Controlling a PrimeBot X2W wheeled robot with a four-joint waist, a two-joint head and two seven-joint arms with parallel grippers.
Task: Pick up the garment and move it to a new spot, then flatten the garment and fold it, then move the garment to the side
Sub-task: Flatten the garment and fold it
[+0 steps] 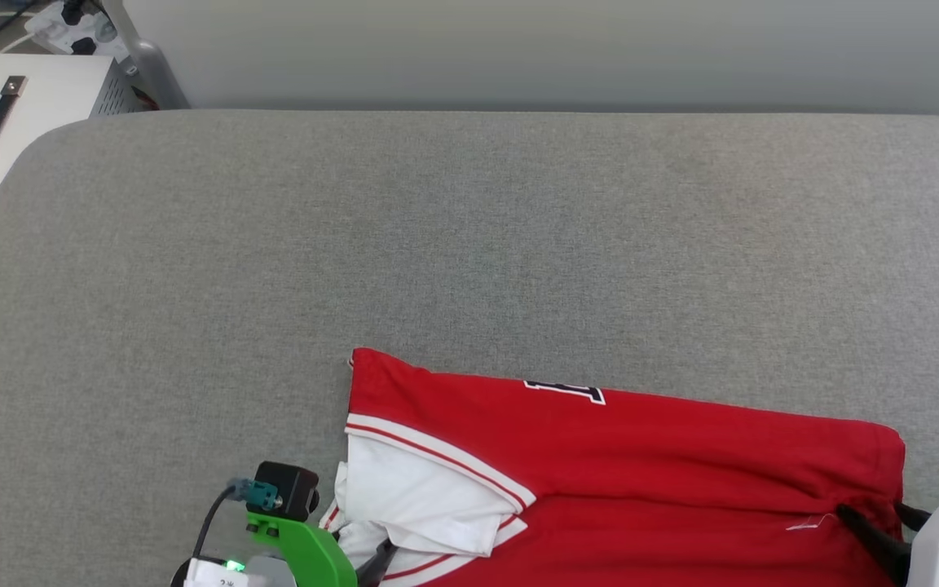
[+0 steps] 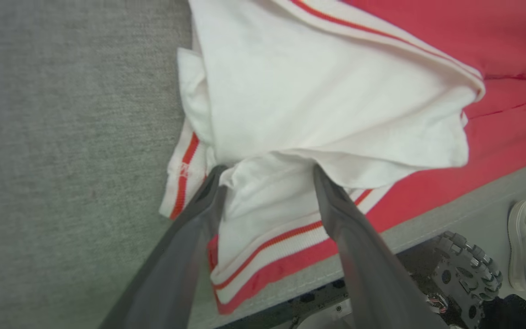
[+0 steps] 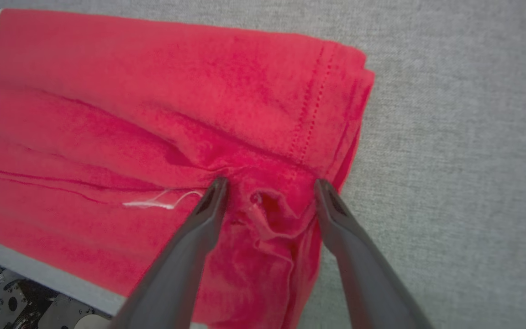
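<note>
Garment [image 1: 641,473] folded on grey bench [image 1: 437,228], close to near edge, white sleeve at left end. Black white-outlined lettering [image 1: 565,390] cut off by fold, unreadable. Left claw [image 2: 267,170] spread wide astride striped sleeve hem, gripping nothing. Right claw [image 3: 270,183] likewise wide apart, straddling bunched red hem at right end, nothing pinched.
</note>
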